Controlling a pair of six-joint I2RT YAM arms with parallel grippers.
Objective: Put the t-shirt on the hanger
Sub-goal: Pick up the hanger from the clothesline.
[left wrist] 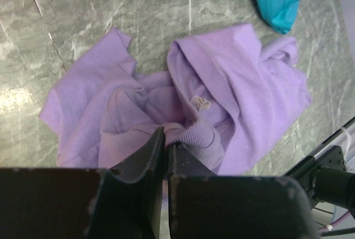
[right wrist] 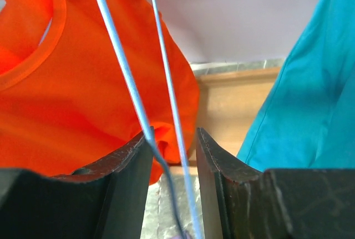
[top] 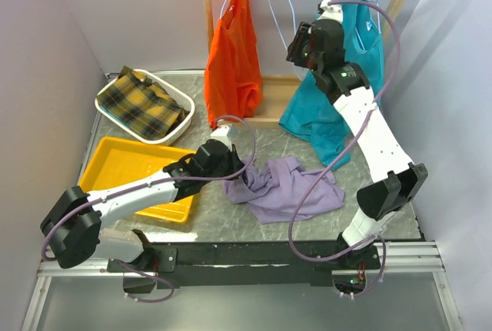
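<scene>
Find left pincer (left wrist: 166, 142) clamped on ribbed collar of t-shirt (left wrist: 249, 95), rest heaped just ahead. Find right pincer (right wrist: 173, 139) apart, straddling hanger (right wrist: 127, 78) wires. Judge cloth soft, light, limp (collar the firmest hold).

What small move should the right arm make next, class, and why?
Probably close the right tool on the thin light blue wire hanger: its two wires run between the open jaws, while the left tool grips the lavender cloth t-shirt.
</scene>
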